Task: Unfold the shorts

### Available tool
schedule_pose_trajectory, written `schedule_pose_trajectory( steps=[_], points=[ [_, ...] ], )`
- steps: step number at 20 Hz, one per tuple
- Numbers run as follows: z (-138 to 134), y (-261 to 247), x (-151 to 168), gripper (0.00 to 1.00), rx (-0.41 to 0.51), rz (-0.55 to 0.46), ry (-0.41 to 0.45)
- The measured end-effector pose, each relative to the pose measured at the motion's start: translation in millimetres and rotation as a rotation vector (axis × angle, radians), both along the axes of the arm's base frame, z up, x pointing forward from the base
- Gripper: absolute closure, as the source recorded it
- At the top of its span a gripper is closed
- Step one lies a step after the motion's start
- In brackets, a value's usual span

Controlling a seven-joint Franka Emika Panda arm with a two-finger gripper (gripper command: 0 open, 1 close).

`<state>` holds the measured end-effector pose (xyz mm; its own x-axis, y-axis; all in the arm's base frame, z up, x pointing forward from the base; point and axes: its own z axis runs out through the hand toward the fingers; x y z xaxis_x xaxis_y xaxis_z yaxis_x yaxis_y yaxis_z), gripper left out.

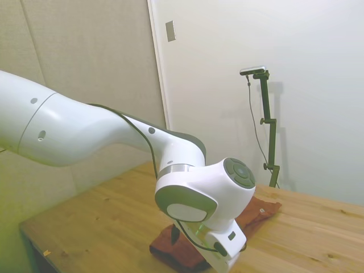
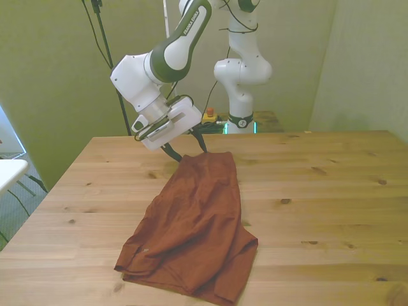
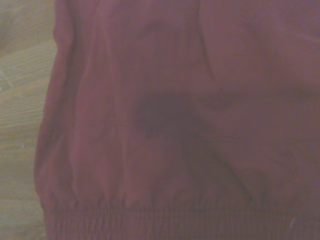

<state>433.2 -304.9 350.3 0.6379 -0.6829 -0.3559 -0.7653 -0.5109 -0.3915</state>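
shorts [image 2: 194, 223] lie folded on the table [image 2: 331, 191], long axis running from the gripper [image 2: 188, 148] toward the near table edge. gripper sits at their far end, fingers spread, tips at the fabric edge; grip unconfirmed.

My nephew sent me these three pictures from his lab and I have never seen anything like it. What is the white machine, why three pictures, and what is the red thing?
The white machine is a robot arm with a two-finger gripper at its tip. One picture is taken from beside the wooden table, one from across it, and the blurry close-up comes from a camera on the arm's wrist. The red thing is a pair of soft rust-red fabric shorts, lying folded and rumpled on the table. The gripper sits at the shorts' far edge; whether its jaws hold the cloth cannot be seen.
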Motion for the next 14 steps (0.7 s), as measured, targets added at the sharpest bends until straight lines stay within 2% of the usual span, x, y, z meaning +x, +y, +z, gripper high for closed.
schedule_pose_trajectory(
  steps=[14],
  points=[
    [-0.5,-7.9,-8.2,1.0,0.011,-0.005,-0.001]
  ],
)
